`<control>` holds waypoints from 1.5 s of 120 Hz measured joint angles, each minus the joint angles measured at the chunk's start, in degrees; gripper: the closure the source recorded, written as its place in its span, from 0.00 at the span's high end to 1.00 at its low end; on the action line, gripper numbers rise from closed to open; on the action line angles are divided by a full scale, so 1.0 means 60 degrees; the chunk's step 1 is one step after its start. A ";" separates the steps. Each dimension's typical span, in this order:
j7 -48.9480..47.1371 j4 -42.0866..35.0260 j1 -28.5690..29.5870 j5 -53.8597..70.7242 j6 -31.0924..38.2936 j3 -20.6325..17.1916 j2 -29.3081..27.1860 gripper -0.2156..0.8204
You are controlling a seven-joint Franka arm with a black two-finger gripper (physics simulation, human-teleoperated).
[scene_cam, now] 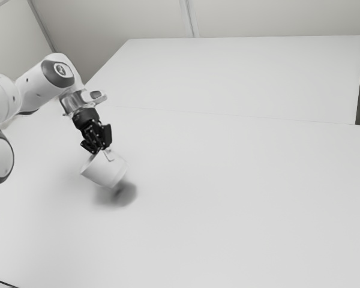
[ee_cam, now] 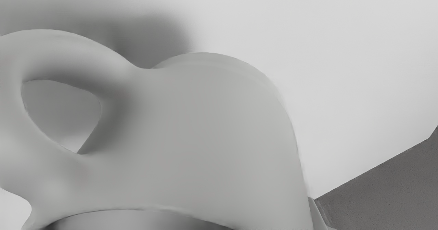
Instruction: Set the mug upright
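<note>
Mug (scene_cam: 105, 170) held aloft and tipped over, just above the table (scene_cam: 240, 192). Starting from the exterior view's left: arm (scene_cam: 39, 90) reaching in and angled downward, probably to bring the grip in from above while leaving room underneath for a turn. Next, gripper (scene_cam: 98, 147), slanting down onto the upper side of the mug. Pinching the mug, by the look of it: no other support in sight, so weight most likely borne by that bite alone. Exact contact on each side hard to make out. In the wrist view, curved lip (ee_cam: 137, 208) close in by the gripper, handle (ee_cam: 68, 52) looping out from the side wall; a hold near the lip, then, likely chosen for its thin edge and for keeping off the handle. Beneath the mug and slightly toward the exterior view's right, dark shadow (scene_cam: 125, 195) on the table: a sign of clearance, useful for rotating without scraping. Farther right, pale tabletop stretching on, flat enough for a steady landing.

Perhaps midway through the job: lifting done, levelling and setting down left to do. Called for next: swing the mug until base-down, lower gently, release only with the base flat. Main risks: pivoting within the pinch, or letting go while tilted, with a roll onto the side.
</note>
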 joint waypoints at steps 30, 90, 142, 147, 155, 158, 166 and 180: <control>-0.0297 -0.2003 -0.1204 0.1895 0.3208 -0.0111 -0.1308 0.05; -0.2608 -0.3225 -0.1949 0.3822 0.5402 -0.0800 -0.2064 0.05; -0.5011 -0.3107 -0.2058 0.4403 0.4323 -0.1186 -0.1650 0.05; -0.5170 -0.3064 -0.2058 0.4414 0.4307 -0.1195 -0.1532 0.05; -0.5402 -0.2989 -0.2072 0.4416 0.4287 -0.1202 -0.1345 0.05; -0.5484 -0.2977 -0.2079 0.4415 0.4283 -0.1203 -0.1295 0.05; -0.5684 -0.2963 -0.2112 0.4421 0.4315 -0.1214 -0.1188 0.05; -0.5985 -0.2960 -0.2165 0.4432 0.4405 -0.1219 -0.1028 0.05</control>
